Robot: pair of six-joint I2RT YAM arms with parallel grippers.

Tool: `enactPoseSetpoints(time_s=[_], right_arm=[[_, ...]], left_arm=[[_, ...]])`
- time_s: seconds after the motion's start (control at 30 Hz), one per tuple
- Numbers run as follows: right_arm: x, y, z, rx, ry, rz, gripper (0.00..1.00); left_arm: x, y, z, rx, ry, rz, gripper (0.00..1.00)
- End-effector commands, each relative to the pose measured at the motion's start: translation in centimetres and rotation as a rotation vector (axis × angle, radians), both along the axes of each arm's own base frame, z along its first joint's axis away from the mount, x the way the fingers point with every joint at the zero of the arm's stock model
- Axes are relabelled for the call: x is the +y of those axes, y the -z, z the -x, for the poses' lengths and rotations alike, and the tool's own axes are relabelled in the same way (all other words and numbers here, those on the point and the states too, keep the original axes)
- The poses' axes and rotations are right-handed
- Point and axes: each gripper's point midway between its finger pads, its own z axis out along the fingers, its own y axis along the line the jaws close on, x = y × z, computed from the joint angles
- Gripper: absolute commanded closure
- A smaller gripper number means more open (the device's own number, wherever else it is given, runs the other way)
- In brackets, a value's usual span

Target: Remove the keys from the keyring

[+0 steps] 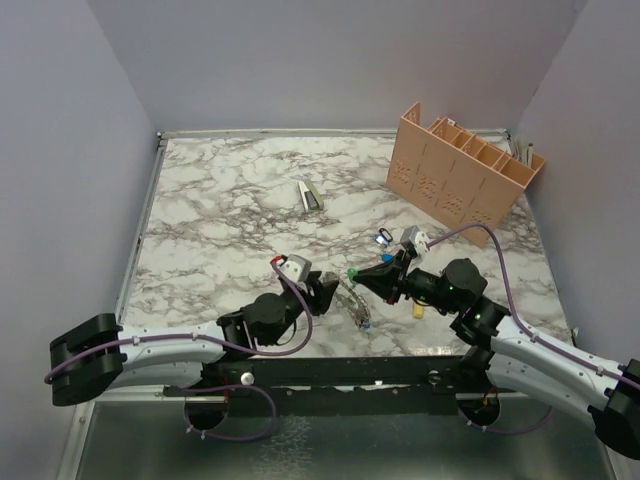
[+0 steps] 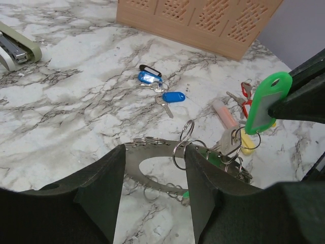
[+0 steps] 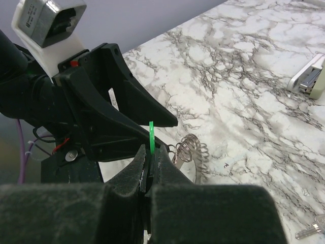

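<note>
Jaws of right gripper (image 3: 151, 151) clamped flat on green-headed key (image 3: 151, 133), tag edge poking up between pads. Right arm reaches in high from right, wrist turned toward centre. Jaws of left gripper (image 2: 155, 155) stand apart, straddling band of keyring (image 2: 133, 161), no grip evident. Left arm stretched from left, well above table (image 1: 220, 200). Ring sits near-centre between both grippers, green-headed key hooked at its right side. Beyond: blue keys (image 2: 147, 78) loose on marble, stapler (image 2: 15, 48) near middle towards back, rack (image 2: 203, 20) at back.

Bright, even overhead light on the white grey-veined marble tabletop (image 1: 230, 200); shadows soft and faint; close-up black padded fingers (image 2: 96, 198) look blurred in both wrist views
</note>
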Motion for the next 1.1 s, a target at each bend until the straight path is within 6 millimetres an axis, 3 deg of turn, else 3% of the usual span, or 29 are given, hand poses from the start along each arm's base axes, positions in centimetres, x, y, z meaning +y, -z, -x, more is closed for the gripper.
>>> enactPoseSetpoints(time_s=[0.0, 0.2, 0.57, 0.87, 1.07], right_arm=[[-0.1, -1.3, -0.5, -0.036, 0.025, -0.029, 0.99], [-0.2, -1.0, -0.9, -0.029, 0.044, -0.022, 0.99], [-0.2, -0.8, -1.2, -0.018, 0.056, -0.017, 0.99], [-0.3, 0.0, -2.1, 0.004, 0.102, 0.002, 0.99], [-0.2, 0.5, -2.7, 0.031, 0.128, 0.013, 0.99]], left_arm=[[0.3, -0.3, 1.3, -0.018, 0.079, 0.009, 0.48], [-0.2, -1.4, 3.3, -0.024, 0.198, 0.06, 0.48], [-0.3, -2.4, 4.0, 0.01, 0.229, 0.074, 0.53], [-2.9, -3.7, 6.5, 0.095, 0.364, 0.139, 0.54], [-2.6, -3.3, 5.1, 0.118, 0.255, 0.118, 0.58]])
